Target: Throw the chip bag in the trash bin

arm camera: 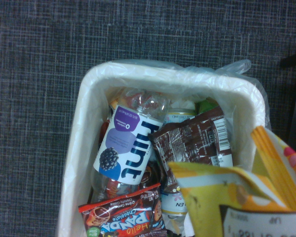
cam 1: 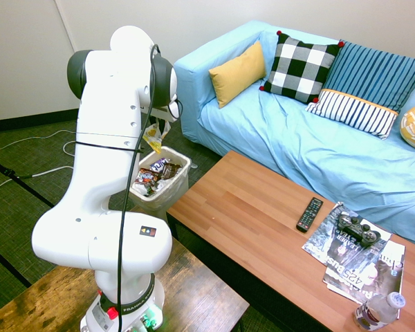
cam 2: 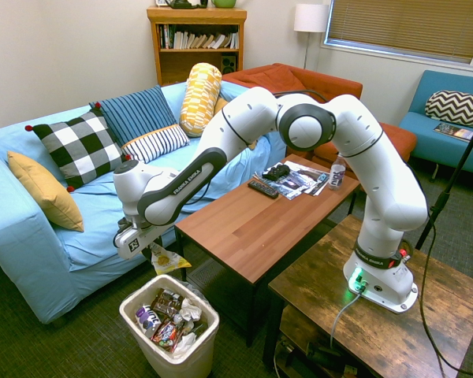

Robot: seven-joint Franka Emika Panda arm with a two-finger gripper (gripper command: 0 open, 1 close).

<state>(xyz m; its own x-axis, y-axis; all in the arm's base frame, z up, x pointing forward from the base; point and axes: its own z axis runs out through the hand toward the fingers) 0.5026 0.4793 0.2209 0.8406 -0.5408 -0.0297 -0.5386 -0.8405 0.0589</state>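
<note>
The chip bag hangs in the air left of the lower centre in the second exterior view, its upper end at the jaws and its long axis slanting down and right from them. The jaws look closed on that end, though the exact gap between them cannot be told. The trash bin stands below, its mouth facing up, with a bottle and wrappers inside. In the wrist view the bag overlaps one side of the rim, so the coming release probably turns on centring the bag's free end over the opening; dropped off-centre, it could catch on the edge.
</note>
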